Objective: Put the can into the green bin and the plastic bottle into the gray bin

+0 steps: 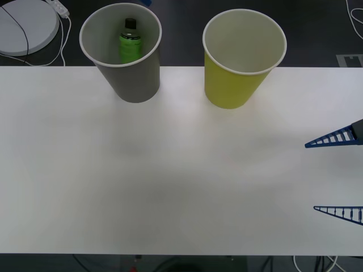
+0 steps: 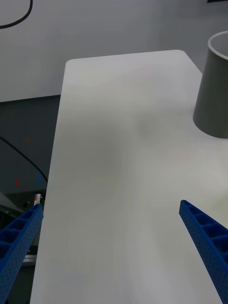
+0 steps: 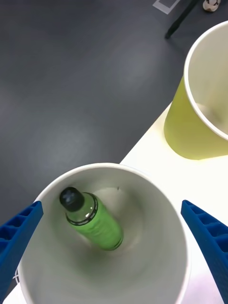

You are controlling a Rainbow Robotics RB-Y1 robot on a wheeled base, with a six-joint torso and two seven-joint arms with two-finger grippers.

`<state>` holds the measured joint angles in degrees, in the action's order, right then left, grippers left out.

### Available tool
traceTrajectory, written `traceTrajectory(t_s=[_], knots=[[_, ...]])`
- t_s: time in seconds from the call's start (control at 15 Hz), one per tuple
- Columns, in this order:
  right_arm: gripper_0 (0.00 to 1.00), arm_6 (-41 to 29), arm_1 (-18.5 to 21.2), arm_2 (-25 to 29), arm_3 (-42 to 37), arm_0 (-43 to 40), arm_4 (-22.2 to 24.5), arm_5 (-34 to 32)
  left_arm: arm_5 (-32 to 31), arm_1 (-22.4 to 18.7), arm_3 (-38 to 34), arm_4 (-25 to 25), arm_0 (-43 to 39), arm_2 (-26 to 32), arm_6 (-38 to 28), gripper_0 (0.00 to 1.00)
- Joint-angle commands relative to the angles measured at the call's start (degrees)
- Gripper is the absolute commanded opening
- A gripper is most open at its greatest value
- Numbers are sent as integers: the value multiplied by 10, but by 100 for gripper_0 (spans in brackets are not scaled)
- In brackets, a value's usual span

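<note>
Plastic bottle [image 3: 92, 221], black-capped, leans inside gray bin [image 3: 156, 266].

My ribbed blue fingers [image 3: 204, 237], gray bin [image 1: 133, 79] white-rimmed and pale inside, green bottle [image 1: 130, 45] with black cap, yellow-green bin [image 1: 232, 85], white table [image 1: 170, 181].

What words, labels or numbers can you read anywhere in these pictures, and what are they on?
No text can be read.
The plastic bottle inside the gray bin: its green label carries faint print, too small and blurred to read.
The green bin: plain, no print.
The gray bin: plain, no print.
The table: no markings.
</note>
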<state>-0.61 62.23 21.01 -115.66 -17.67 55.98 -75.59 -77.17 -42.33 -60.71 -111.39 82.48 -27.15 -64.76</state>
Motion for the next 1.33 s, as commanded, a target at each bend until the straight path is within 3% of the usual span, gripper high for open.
traceTrajectory(t_s=[0.07, 0.33, 0.67, 0.87, 1.13, 1.33], knots=[[100, 0, 0, 0, 0, 0, 0, 0, -1, 0, 0, 1, 0, 1, -1, 100], [100, 0, 0, 0, 0, 0, 0, 0, -3, -6, -1, 9, 0, -1, 2, 100], [100, 0, 0, 0, 0, 0, 0, 0, -3, -44, -49, 36, -5, -41, -20, 100], [100, 0, 0, 0, 0, 0, 0, 0, 10, -74, -141, 40, -54, -33, -75, 100], [100, 0, 0, 0, 0, 0, 0, 0, 15, -122, -220, 59, -101, -25, -77, 100], [100, 0, 0, 0, 0, 0, 0, 0, 17, -152, -281, 77, -154, 13, -78, 100]])
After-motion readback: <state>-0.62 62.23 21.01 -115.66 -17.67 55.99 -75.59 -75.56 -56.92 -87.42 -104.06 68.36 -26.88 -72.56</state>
